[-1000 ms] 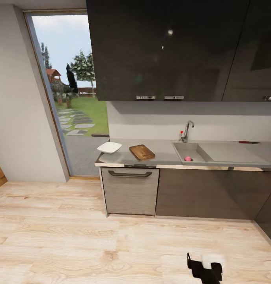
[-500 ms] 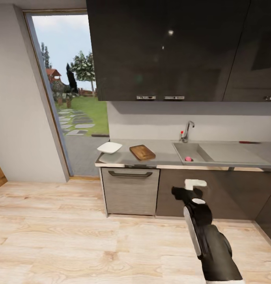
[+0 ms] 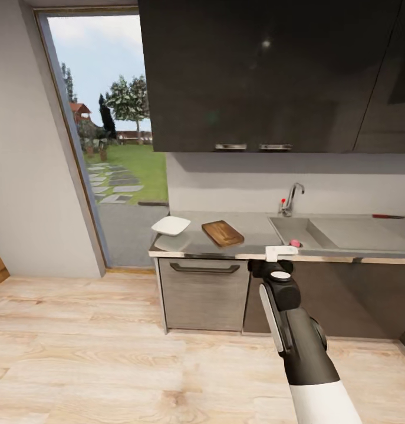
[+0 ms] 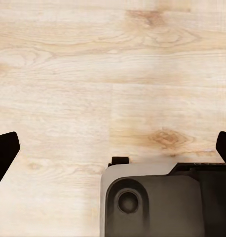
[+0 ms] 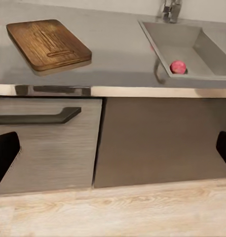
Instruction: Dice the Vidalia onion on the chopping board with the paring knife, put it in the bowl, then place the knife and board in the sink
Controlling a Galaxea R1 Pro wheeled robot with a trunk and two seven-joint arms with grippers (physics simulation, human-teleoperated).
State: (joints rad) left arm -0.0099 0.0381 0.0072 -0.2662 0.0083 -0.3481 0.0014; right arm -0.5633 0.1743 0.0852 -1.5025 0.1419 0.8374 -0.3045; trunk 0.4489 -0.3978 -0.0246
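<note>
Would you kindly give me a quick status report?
Right gripper raised toward countertop, open, empty. Left gripper open over floor. Vidalia onion in sink. Nothing blocking.

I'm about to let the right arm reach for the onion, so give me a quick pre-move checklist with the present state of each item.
1. Vidalia onion lies in the sink basin: ok.
2. Right gripper open, nothing between its fingers: ok.
3. Right gripper over the sink: not ok, it is short of the countertop edge.
4. Chopping board bare, ready for the onion: ok.
5. Bowl on the countertop beside the board: ok.
6. Paring knife lies behind the drainboard: ok, but its blade direction: cannot tell.
</note>
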